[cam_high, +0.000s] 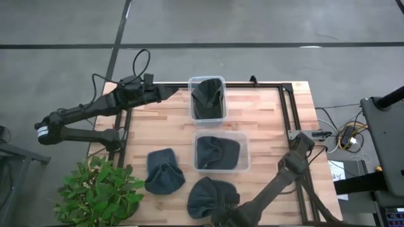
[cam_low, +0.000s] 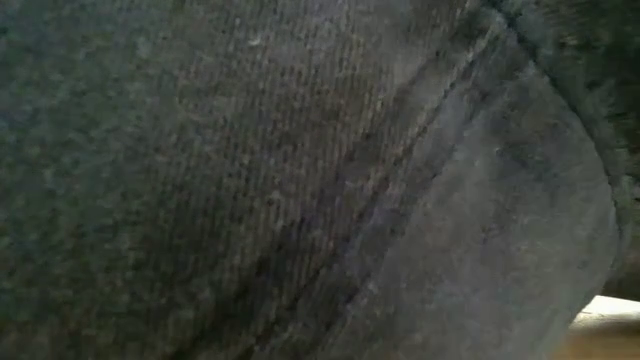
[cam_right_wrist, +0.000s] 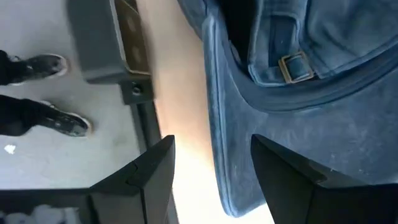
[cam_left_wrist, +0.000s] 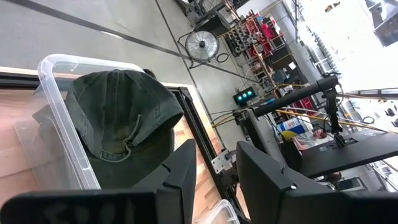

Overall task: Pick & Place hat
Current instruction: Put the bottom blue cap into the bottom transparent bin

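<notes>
Several dark caps are in view. One cap (cam_high: 207,99) lies in the far clear tub (cam_high: 191,82), and it also shows in the left wrist view (cam_left_wrist: 118,118). A second cap (cam_high: 218,152) lies in the middle tub (cam_high: 245,151). A third cap (cam_high: 164,171) lies on the table. A fourth cap (cam_high: 205,194) lies at the table's near edge and fills the low view (cam_low: 300,180). My right gripper (cam_high: 221,211) is open at this cap. In its wrist view the fingers (cam_right_wrist: 211,180) stand on either side of the brim's edge (cam_right_wrist: 233,180). My left gripper (cam_high: 177,90) is open and empty beside the far tub. My right gripper stands with its open fingers astride the edge of the near cap's brim (cam_right_wrist: 236,155), which lies flat on the table. Whether a finger touches the brim, I cannot tell.
A potted plant (cam_high: 95,192) stands at the table's near left corner. A black metal frame (cam_high: 290,107) runs along the far and right edges. Bare wood lies between the far tub and the left edge. A person's shoes (cam_right_wrist: 43,68) show on the floor beside the table.
</notes>
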Robot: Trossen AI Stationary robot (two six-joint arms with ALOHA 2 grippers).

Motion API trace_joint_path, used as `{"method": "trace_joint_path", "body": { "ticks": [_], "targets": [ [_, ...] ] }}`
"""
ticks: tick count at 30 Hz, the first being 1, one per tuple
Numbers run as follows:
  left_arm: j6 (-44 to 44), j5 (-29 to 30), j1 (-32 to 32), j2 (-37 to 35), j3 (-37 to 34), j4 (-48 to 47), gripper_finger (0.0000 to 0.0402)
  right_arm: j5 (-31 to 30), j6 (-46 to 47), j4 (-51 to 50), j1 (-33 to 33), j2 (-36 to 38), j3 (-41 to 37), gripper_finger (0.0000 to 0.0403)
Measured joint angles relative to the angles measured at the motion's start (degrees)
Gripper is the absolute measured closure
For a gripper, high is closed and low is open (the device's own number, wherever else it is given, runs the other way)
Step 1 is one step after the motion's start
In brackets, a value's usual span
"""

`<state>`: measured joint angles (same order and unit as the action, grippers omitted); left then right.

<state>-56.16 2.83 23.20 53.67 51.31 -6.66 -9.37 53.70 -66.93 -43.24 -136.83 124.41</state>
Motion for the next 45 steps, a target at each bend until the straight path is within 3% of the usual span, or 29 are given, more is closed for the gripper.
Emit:
{"method": "trace_joint_path", "body": {
  "ticks": [5, 8, 15, 16, 33, 40, 45],
  "targets": [
    [0.0, -0.4, 0.0, 0.0, 0.0, 0.0, 0.0294, 0.3, 1.4, -0.6, 0.3, -0.7, -1.4, 0.0202],
    [0.0, -0.5, 0.0, 0.0, 0.0, 0.0, 0.0294, 0.3, 2.3, -0.6, 0.5, -0.7, -1.6, 0.0226],
    [0.5, -0.5, 0.0, 0.1, 0.0, 0.0, 0.0294, 2.5, 1.5, -1.0, 1.9, -0.5, -1.6, 0.0374],
    [0.5, -0.5, 0.0, 0.1, 0.0, 0.0, 0.0294, 3.0, 1.6, -1.0, 2.0, -0.3, -1.6, 0.0380],
    [1.0, -0.5, 0.0, 0.1, 0.0, 0.0, 0.0294, 4.5, -0.8, -5.0, 2.1, 5.3, 10.6, 0.0393],
    [0.9, -0.8, 0.0, -0.1, 0.0, 0.0, 0.0294, 4.4, -1.7, -4.8, 2.2, 11.4, 10.0, 0.0393],
    [0.9, -0.8, 0.0, -0.1, 0.0, 0.0, 0.0294, -1.4, -3.6, -5.2, 2.3, 16.6, 10.0, 0.0393]
  ]
}}
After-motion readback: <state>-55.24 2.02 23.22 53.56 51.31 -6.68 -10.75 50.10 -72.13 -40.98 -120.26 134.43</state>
